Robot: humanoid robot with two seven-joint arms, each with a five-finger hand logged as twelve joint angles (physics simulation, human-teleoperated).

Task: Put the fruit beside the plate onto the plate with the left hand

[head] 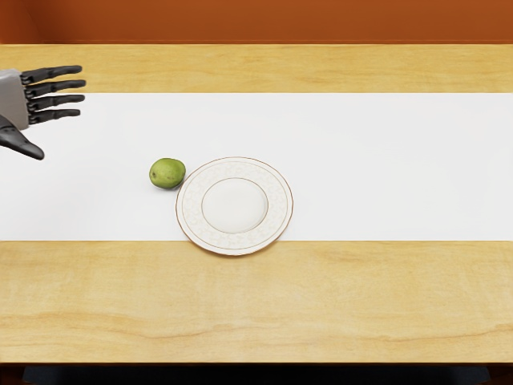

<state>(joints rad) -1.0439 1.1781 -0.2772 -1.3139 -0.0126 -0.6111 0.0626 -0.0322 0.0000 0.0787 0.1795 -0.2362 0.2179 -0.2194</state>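
**Left hand.** Your left hand [30,108] hangs well away from the plate [276,210], up and to the left of it, at the edge of the view. Its fingers [62,83] are stretched out straight and slightly fanned, with the thumb dropped below them. They hold nothing. The right arm does not show.

**Fruit.** The fruit [167,173] is small, green and roundish, and lies just beside the plate, off its upper-left rim. It is so close that you cannot tell whether it touches the rim or stands barely clear. Fruit and plate both rest on the white runner [401,152] that crosses the wooden table [256,313]. Nothing lies on the plate.

**Assessment.** No part of the task shows as done: the fruit is off the plate and the hand is far from both. The spread fingers suit an approach, since you need them apart to close around a round body. The fruit is on the hand's side of the plate, so the reach from the left looks unobstructed.

**Risks.**
- A round fruit will likely roll if nudged.
- The rim beside it leaves little room for a finger on the plate side.
- A sideways sweep from the left could push it against the rim — come down from above instead.
- The carry past the rim is short. Release low over the plate's middle, or it may roll back off.
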